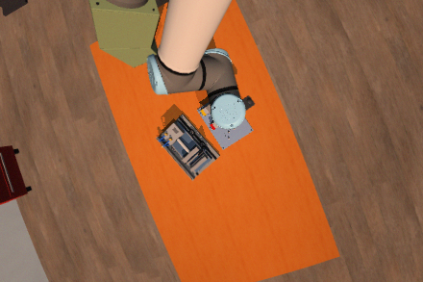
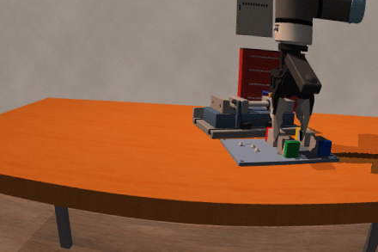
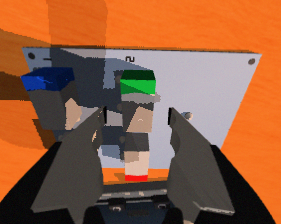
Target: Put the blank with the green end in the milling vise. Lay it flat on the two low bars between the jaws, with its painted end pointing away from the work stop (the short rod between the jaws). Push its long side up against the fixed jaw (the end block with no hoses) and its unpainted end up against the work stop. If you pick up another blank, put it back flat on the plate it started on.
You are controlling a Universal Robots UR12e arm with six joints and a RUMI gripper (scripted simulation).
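The blank with the green end [image 3: 137, 83] [image 2: 291, 149] lies on the grey plate [image 3: 211, 85] [image 2: 249, 154] [image 1: 236, 138], its grey body running toward me. My gripper [image 3: 137, 108] [image 2: 291, 133] is open and hangs low over the plate, one finger on each side of this blank, with gaps to its sides. A blank with a blue end [image 3: 47, 80] [image 2: 324, 146] lies to one side. A red-ended blank [image 3: 136, 177] [image 2: 267, 133] lies close behind. A yellow end [image 2: 297, 132] shows behind the fingers. The milling vise [image 1: 188, 146] [image 2: 232, 116] stands beside the plate. In the overhead view the arm's wrist [image 1: 228, 111] hides the gripper.
Small pegs [image 2: 253, 145] stick up from the plate's near part. A red cabinet [image 2: 255, 73] [image 1: 10, 173] and a grey box [image 2: 254, 9] stand beyond the orange table [image 2: 107, 149]. The arm's base [image 1: 125, 17] sits at the table's far end.
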